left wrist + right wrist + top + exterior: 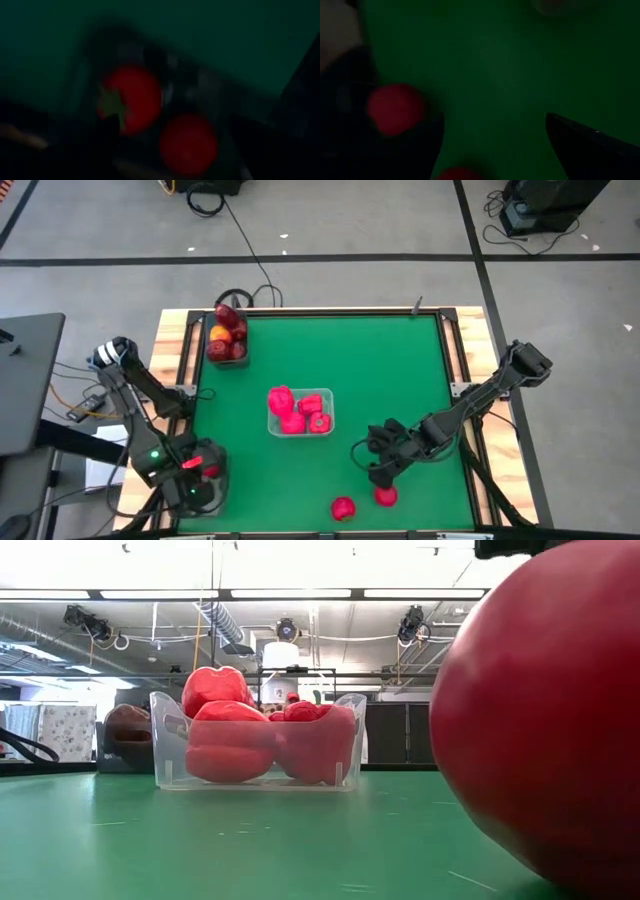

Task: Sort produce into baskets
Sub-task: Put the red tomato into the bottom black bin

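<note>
My right gripper [380,471] is hovering fingers spread, empty; round red one [386,496] lying just beside, toward the near table edge.

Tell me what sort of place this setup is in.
Likely a robotics lab or workshop: a green-topped table stands on a bare grey floor with taped lines and loose cables, and the low view shows strip lights and exposed ceiling ducting.

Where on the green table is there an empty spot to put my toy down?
The far right of the green mat is bare, from the clear basket to the back edge. Bare too: between that basket and the apple basket. It is crowded near the front: the right gripper over two loose red balls, and the left gripper in its corner.
</note>
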{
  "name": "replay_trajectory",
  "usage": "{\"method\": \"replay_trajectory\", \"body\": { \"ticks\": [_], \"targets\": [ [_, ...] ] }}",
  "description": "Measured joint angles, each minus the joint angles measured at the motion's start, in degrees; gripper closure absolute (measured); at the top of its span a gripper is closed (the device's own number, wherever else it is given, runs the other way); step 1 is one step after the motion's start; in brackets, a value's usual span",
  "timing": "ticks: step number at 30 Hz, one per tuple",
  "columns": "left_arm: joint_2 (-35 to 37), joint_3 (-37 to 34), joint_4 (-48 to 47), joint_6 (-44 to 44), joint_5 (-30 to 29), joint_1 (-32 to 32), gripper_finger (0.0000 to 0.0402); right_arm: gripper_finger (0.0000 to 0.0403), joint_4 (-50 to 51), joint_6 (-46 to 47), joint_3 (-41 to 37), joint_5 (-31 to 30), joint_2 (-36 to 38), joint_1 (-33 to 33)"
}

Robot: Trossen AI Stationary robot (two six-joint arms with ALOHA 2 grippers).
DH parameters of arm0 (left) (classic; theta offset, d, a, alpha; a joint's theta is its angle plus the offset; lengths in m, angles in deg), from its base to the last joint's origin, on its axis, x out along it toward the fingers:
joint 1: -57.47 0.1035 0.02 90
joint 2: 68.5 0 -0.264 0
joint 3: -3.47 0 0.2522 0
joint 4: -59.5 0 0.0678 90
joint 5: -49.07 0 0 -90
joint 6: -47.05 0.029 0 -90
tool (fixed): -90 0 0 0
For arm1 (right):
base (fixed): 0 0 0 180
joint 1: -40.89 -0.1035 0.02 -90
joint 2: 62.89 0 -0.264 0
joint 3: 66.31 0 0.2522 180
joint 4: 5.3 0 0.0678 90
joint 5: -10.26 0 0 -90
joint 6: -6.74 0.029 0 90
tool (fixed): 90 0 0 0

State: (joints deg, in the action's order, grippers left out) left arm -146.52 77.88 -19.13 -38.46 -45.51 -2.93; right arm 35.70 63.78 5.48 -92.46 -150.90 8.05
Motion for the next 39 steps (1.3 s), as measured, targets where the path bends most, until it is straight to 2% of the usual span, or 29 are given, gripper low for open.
{"method": "replay_trajectory", "body": {
  "ticks": [4,7,10,13,17,21,26,34,39],
  "targets": [
    [0.02,4.45,-4.34,0.27,-13.81,0.14,0.0021,0.0046,10.00,5.93,3.06,0.84,-0.04,-1.85],
    [0.09,6.78,-5.13,3.72,-22.59,1.45,0.0021,0.0048,16.92,10.80,6.39,1.36,-0.04,-4.58],
    [0.09,7.38,-4.57,5.65,-31.06,3.24,0.0021,0.0050,17.38,16.22,7.98,2.94,0.00,-7.58],
    [0.07,7.38,-1.82,6.17,-36.11,5.15,0.0021,0.0050,16.74,22.44,8.33,2.39,0.00,-10.57],
    [0.07,7.38,3.67,11.78,-38.06,6.62,0.0021,0.0051,16.65,30.04,6.78,1.75,0.00,-13.99],
    [0.05,7.38,8.44,17.16,-38.25,6.84,0.0021,0.0051,15.53,34.69,5.05,-1.78,-0.02,-16.35],
    [0.02,7.38,9.28,18.05,-38.27,6.82,0.0021,0.0051,8.53,34.55,3.03,-4.17,-0.56,-17.46],
    [0.00,7.38,9.34,18.04,-38.27,6.83,0.0021,0.0051,4.03,34.29,2.94,1.36,-9.55,-17.70],
    [0.00,7.38,9.38,18.03,-38.27,6.84,0.0021,0.0051,-3.86,31.37,2.94,-0.19,-13.81,-17.66]
  ]
}}
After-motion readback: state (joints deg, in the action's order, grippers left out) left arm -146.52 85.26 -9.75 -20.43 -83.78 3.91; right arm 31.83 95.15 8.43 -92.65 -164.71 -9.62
